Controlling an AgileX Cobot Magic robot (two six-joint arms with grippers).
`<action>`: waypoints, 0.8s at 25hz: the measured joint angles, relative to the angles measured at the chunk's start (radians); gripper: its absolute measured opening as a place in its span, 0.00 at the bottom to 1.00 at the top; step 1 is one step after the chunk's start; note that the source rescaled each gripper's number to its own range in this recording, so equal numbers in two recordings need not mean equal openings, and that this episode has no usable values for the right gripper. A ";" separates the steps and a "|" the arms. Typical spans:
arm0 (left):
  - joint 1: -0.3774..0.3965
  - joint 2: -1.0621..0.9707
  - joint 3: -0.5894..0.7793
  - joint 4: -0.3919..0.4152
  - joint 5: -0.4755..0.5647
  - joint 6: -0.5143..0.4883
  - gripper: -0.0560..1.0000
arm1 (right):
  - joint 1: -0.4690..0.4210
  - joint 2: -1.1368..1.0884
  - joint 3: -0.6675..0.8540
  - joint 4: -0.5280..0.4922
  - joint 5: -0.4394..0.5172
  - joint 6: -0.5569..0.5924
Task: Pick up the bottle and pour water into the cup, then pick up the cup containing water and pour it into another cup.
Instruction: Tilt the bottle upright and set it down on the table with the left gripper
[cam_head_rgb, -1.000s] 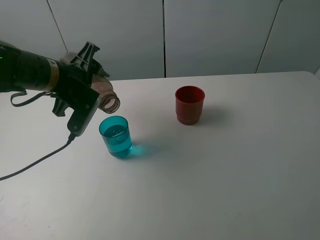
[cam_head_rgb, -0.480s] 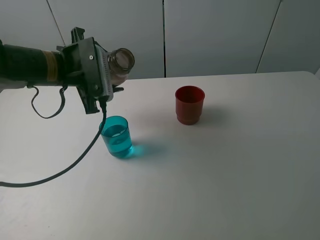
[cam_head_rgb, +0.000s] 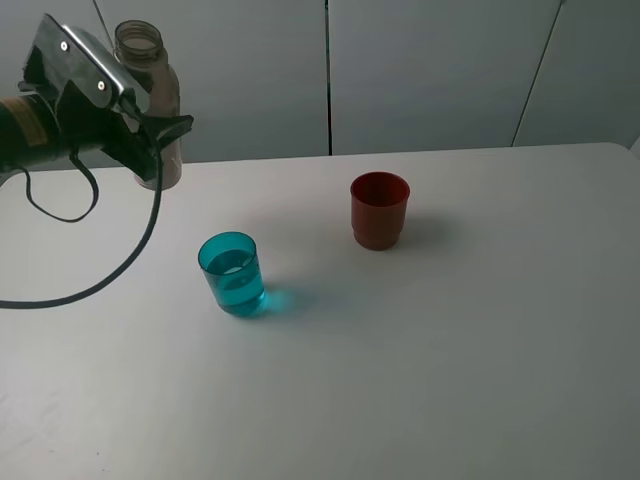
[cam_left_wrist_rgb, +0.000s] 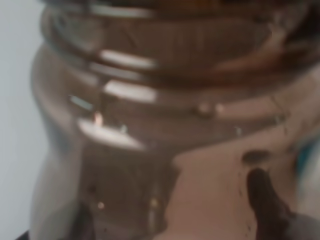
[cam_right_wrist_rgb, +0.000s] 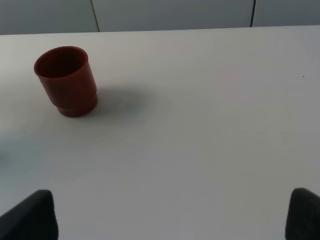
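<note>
At the counter (cam_head_rgb: 450, 350) rear left edge: bottle (cam_head_rgb: 168, 100) bolt upright, long axis vertical, open mouth up
Left fingers (cam_head_rgb: 172, 127): clamped tight on bottle
Right fingers (cam_right_wrist_rgb: 30, 215): spread apart, empty
Cup (cam_head_rgb: 232, 273): left of centre, water inside

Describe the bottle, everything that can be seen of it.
The bottle is tall, slim, clear brownish plastic, with a ridged threaded neck and an open, capless mouth. It is held upright over the far left of the table, clamped around its body by the left gripper. Whether water is inside cannot be told.
</note>
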 joint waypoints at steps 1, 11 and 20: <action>0.017 0.015 0.000 -0.003 -0.027 -0.027 0.06 | 0.000 0.000 0.000 0.000 0.000 0.000; 0.052 0.207 -0.003 -0.154 -0.219 -0.063 0.06 | 0.000 0.000 0.000 0.000 0.000 -0.002; 0.085 0.341 -0.020 -0.327 -0.363 0.033 0.06 | 0.000 0.000 0.000 0.000 0.000 -0.002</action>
